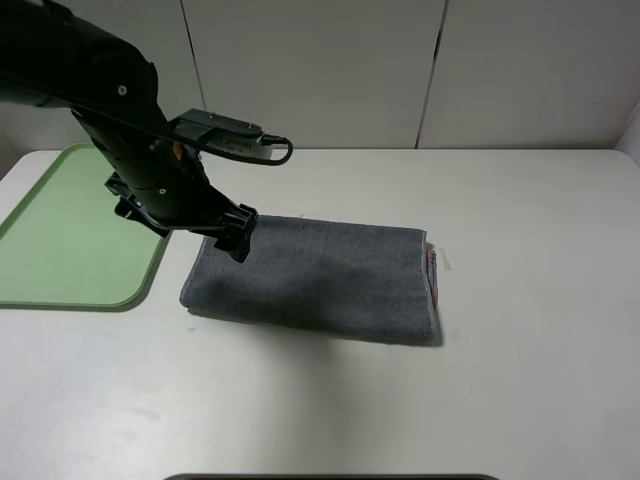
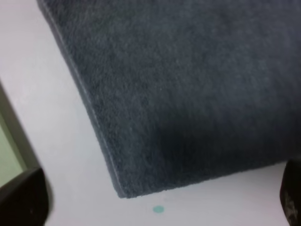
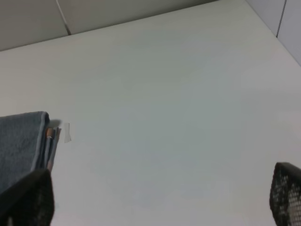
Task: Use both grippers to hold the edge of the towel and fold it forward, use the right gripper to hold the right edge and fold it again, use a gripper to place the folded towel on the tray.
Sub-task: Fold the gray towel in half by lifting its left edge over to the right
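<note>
Left gripper, jaws apart, above the towel.
We hover at its end nearest the tray, likely for pickup.

The towel fills most of the frame, one corner at lower centre, a teal spot on the table just below. The tray shows at left; the left gripper has its fingers wide apart in the lower corners.

The towel is laid mid-way on the table, with the tray set just left of it, apart. The left claw is held over its near left corner.
</note>
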